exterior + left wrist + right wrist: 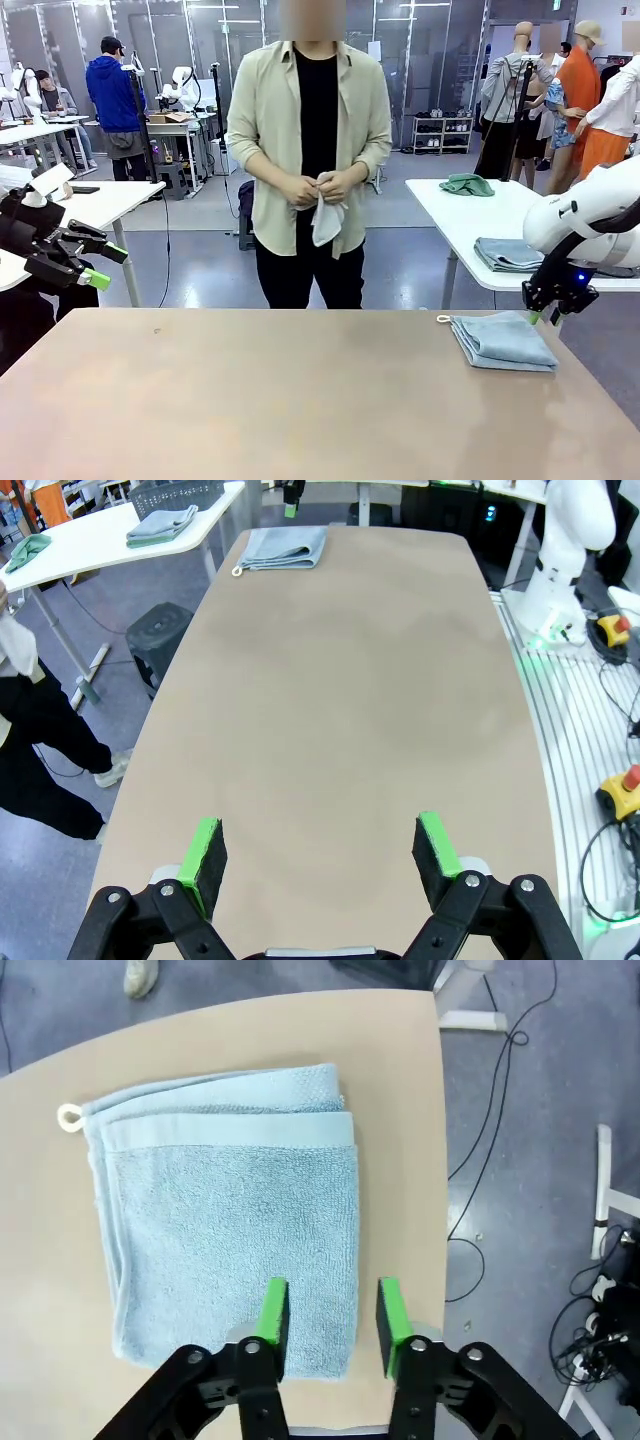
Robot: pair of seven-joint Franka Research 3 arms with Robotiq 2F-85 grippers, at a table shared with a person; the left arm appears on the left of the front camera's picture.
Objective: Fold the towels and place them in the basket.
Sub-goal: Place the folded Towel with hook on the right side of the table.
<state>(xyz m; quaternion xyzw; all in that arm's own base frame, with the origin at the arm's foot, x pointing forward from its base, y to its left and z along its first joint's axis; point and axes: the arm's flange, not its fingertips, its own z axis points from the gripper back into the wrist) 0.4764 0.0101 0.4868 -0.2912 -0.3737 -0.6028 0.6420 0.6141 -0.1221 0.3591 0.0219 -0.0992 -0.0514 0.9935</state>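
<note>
Tan tabletop [300, 400], shared workroom.
- Item: folded blue-grey towel [230, 1210], lower right of the front view, close to the table edge.
- Right gripper [331, 1320]: fingers parted over the towel's hem, holding nothing.
- Left gripper [320, 855]: fingers wide apart, empty.
- Basket [178, 492]: on a side table [90, 540], well apart.
- Risk: pinching a single layer would undo the fold, and dragging could slide the towel off the edge.

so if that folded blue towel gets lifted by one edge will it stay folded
Probably not: the folded blue towel is soft terry in loose stacked layers, so it would likely sag and unfold. It looks light, and its nap should grip the green pads rather than slip.
</note>
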